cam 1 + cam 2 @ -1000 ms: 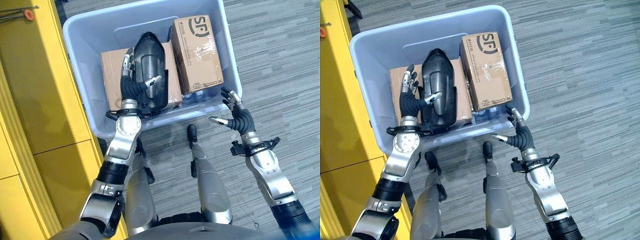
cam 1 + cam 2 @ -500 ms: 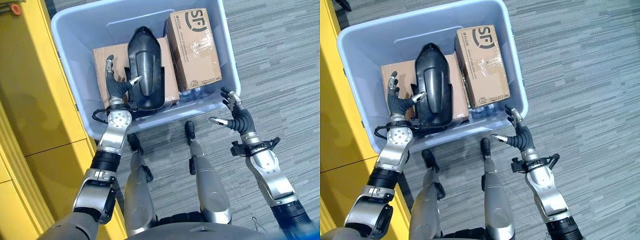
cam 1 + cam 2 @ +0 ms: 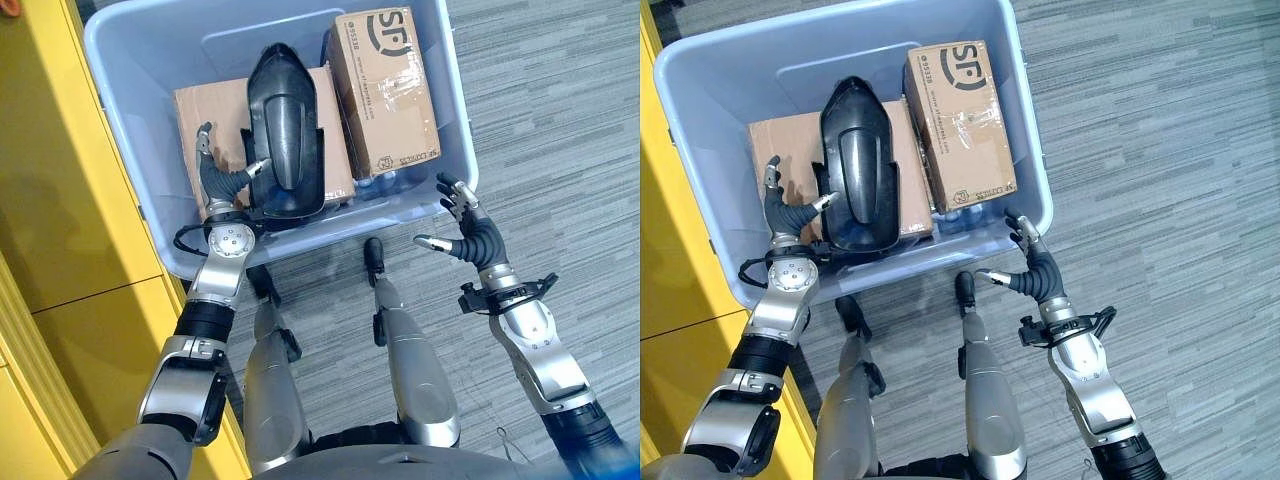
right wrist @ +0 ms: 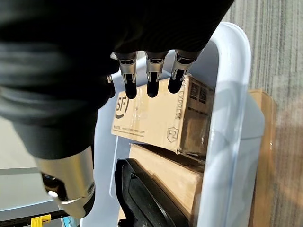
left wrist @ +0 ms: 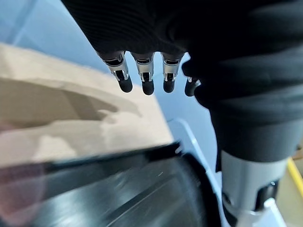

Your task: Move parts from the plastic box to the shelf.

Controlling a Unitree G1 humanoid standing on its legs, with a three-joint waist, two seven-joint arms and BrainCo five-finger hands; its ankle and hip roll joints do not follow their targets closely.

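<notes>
A black, curved moulded part [image 3: 283, 130] lies inside the pale blue plastic box [image 3: 130, 180], resting on a flat cardboard carton [image 3: 205, 115]. My left hand [image 3: 215, 178] is inside the box, just left of the part and over the carton. It is open, with its fingers [image 5: 142, 78] raised and its thumb reaching to the part's edge. A taped cardboard box [image 3: 385, 85] stands to the right of the black part. My right hand [image 3: 468, 228] hangs open outside the box's near right corner, holding nothing.
A yellow shelf unit [image 3: 60, 200] runs along the left, close to the box's left wall. Grey striped carpet [image 3: 560, 120] lies to the right of the box. In the right wrist view the box rim [image 4: 232, 118] stands to the right of the taped carton [image 4: 161, 113].
My left hand has come off the top of the black part and slid down to its left side, near the box's front wall. The view has shifted. My right hand has stayed put.
</notes>
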